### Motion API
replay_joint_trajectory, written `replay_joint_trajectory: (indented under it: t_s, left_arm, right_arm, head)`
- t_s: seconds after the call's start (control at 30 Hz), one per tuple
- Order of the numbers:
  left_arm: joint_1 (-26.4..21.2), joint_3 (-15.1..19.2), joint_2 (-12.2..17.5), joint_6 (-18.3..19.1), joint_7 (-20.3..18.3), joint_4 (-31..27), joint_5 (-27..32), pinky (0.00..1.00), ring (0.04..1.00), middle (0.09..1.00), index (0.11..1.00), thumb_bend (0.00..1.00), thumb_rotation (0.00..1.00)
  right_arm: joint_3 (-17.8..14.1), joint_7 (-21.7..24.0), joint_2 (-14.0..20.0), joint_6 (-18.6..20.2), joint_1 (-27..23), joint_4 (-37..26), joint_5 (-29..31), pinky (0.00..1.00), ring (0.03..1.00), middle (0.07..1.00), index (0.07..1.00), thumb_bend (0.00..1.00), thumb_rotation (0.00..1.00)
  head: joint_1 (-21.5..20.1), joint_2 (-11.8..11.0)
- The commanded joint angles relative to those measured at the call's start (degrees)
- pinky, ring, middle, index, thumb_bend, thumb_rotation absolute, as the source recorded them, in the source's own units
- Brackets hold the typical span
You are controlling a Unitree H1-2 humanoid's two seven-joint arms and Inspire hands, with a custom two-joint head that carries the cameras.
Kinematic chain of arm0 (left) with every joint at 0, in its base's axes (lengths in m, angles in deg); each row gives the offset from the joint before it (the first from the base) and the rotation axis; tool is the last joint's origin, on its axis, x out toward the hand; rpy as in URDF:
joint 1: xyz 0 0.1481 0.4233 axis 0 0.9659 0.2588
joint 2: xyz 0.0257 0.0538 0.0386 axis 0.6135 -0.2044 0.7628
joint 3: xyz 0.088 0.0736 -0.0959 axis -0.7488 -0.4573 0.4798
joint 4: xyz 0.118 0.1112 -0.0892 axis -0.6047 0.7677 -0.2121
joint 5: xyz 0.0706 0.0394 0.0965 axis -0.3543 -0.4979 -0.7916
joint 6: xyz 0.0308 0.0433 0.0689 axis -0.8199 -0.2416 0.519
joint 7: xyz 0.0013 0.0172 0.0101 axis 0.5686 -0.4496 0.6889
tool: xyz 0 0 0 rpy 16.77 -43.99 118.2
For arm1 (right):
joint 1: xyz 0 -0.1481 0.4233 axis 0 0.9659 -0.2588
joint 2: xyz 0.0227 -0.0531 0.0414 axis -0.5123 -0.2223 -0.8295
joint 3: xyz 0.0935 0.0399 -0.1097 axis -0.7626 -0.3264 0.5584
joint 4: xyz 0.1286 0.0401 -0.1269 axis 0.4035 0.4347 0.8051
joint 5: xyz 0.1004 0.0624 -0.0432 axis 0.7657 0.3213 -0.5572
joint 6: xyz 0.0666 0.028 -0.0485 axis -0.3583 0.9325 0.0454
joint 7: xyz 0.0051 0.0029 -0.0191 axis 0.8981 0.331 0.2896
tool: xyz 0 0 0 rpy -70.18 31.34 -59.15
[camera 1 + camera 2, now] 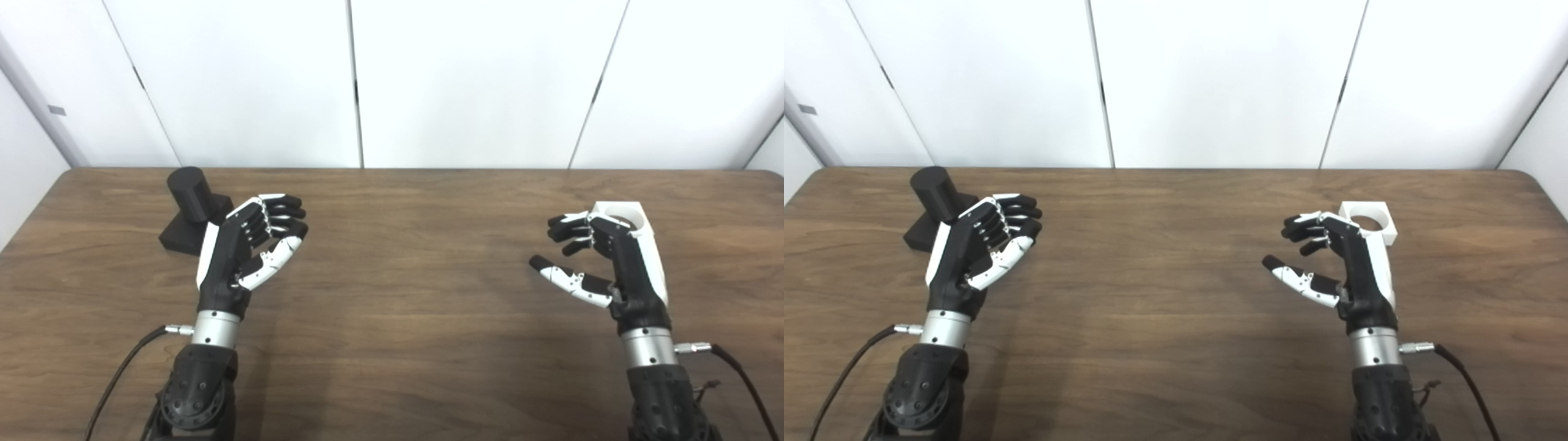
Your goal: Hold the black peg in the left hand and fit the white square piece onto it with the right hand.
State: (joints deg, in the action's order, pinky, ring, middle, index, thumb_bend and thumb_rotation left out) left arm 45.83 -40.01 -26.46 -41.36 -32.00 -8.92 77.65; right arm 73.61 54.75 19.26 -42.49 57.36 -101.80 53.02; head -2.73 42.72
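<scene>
The black peg is a round post on a square black base, standing at the far left of the table; it also shows in the right eye view. My left hand hovers just right of it, empty, fingers curled but apart. The white square piece, with a round hole, lies at the right. My right hand is in front of it and slightly left, open and empty, thumb stretched out. In the left eye view the right hand partly hides the piece.
The brown wooden table spans the view. White wall panels stand behind its far edge. Cables run from both wrists toward the bottom corners.
</scene>
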Motion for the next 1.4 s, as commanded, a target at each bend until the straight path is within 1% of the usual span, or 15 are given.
replay_joint_trajectory:
  t_s: [0.0, 0.17, 0.3, 0.33, 0.37, 0.4, 0.43, 0.47, 0.5, 0.53, 0.67, 0.87, 1.0, 1.13, 1.37]
  left_arm:
    - [-1.7, -0.2, 0.4, -1.8, 0.3, -1.5, -0.6, 0.47, 0.576, 0.611, 0.603, 0.57, 0.27]
    - [-1.8, -0.4, 0.6, -2.6, 0.4, -0.7, -1.4, 0.48, 0.587, 0.614, 0.603, 0.55, 0.25]
    - [-1.6, -1.0, 0.1, -1.9, 0.1, -1.0, -0.9, 0.49, 0.591, 0.617, 0.603, 0.55, 0.24]
    - [-1.4, -1.2, -0.1, -1.9, 0.0, -1.1, -1.1, 0.49, 0.592, 0.620, 0.605, 0.54, 0.22]
    - [-1.3, -1.5, -0.2, -2.0, 0.2, -1.1, -1.7, 0.49, 0.588, 0.619, 0.552, 0.52, 0.15]
    - [-1.3, -1.8, -0.3, -2.2, 0.4, -1.1, -2.5, 0.49, 0.584, 0.618, 0.525, 0.51, 0.11]
    - [-1.2, -2.1, -0.5, -2.4, 0.8, -1.0, -3.4, 0.48, 0.581, 0.618, 0.511, 0.50, 0.10]
    - [-1.2, -2.4, -0.8, -2.5, 1.2, -1.0, -4.3, 0.47, 0.581, 0.618, 0.504, 0.50, 0.09]
    - [-1.2, -2.6, -1.0, -2.7, 1.5, -1.0, -4.9, 0.47, 0.583, 0.619, 0.499, 0.50, 0.08]
    - [-1.1, -2.9, -1.3, -3.1, 1.8, -0.9, -5.5, 0.47, 0.587, 0.620, 0.498, 0.50, 0.08]
    - [-1.1, -3.8, -2.6, -4.6, 2.5, -0.2, -6.7, 0.46, 0.567, 0.614, 0.496, 0.50, 0.08]
    - [-1.3, -4.5, -3.8, -5.5, 3.4, 0.7, -7.3, 0.46, 0.555, 0.607, 0.495, 0.50, 0.08]
    - [-1.3, -4.7, -3.9, -5.4, 3.8, 0.7, -8.0, 0.47, 0.564, 0.613, 0.495, 0.50, 0.08]
    - [-1.1, -4.7, -4.1, -4.7, 4.0, 0.1, -8.5, 0.48, 0.574, 0.620, 0.495, 0.50, 0.07]
    - [-1.0, -4.6, -4.0, -4.8, 3.9, -0.3, -8.6, 0.47, 0.569, 0.618, 0.495, 0.49, 0.07]
  right_arm:
    - [0.0, -0.6, 0.2, -1.1, -1.4, -1.9, -0.3, 0.47, 0.580, 0.632, 0.494, 0.50, 0.13]
    - [-0.1, -0.7, 0.2, -1.2, -1.5, -1.5, -0.3, 0.47, 0.574, 0.628, 0.494, 0.50, 0.13]
    - [-0.5, -0.7, 0.7, -2.0, -1.3, -1.0, 0.6, 0.46, 0.571, 0.626, 0.493, 0.50, 0.13]
    - [-0.7, -0.7, 0.8, -2.2, -1.3, -0.9, 1.0, 0.46, 0.572, 0.625, 0.494, 0.50, 0.13]
    - [-0.9, -0.6, 1.1, -2.4, -1.2, -0.8, 1.3, 0.46, 0.572, 0.624, 0.493, 0.50, 0.13]
    - [-1.0, -0.5, 1.3, -2.6, -1.1, -0.8, 1.7, 0.46, 0.571, 0.623, 0.493, 0.50, 0.13]
    - [-1.2, -0.3, 1.5, -2.8, -1.0, -0.8, 2.2, 0.46, 0.572, 0.621, 0.493, 0.50, 0.13]
    - [-1.5, -0.2, 1.8, -3.2, -0.9, -0.7, 2.9, 0.46, 0.575, 0.623, 0.493, 0.50, 0.13]
    - [-1.6, 0.0, 2.0, -3.4, -0.8, -0.7, 3.6, 0.46, 0.577, 0.625, 0.493, 0.50, 0.13]
    - [-1.8, 0.1, 2.3, -3.7, -0.7, -0.6, 3.9, 0.46, 0.578, 0.626, 0.493, 0.50, 0.13]
    - [-2.4, 0.4, 2.8, -2.6, -0.3, -1.4, 5.4, 0.46, 0.585, 0.633, 0.492, 0.49, 0.12]
    - [-2.7, 1.4, 2.2, 1.3, 0.3, -4.3, 7.5, 0.46, 0.584, 0.633, 0.492, 0.49, 0.12]
    - [-2.5, 1.7, 2.0, 3.5, 0.4, -6.0, 7.7, 0.46, 0.583, 0.631, 0.491, 0.49, 0.12]
    - [-2.2, 1.4, 2.2, 2.4, 0.2, -6.0, 7.1, 0.44, 0.560, 0.622, 0.490, 0.49, 0.12]
    - [-2.1, 1.6, 2.1, 3.6, 0.2, -7.1, 6.8, 0.44, 0.572, 0.625, 0.490, 0.49, 0.11]
  head:
    - [0.0, -0.1]
    - [1.1, -0.4]
    - [6.4, -1.4]
    - [6.9, -1.5]
    - [8.5, -1.9]
    - [8.9, -2.0]
    - [10.8, -2.6]
    - [12.4, -3.1]
    - [12.4, -3.1]
    - [14.3, -3.6]
    - [18.1, -4.9]
    - [20.1, -5.9]
    - [20.2, -6.0]
    - [20.5, -6.2]
    - [20.5, -6.3]
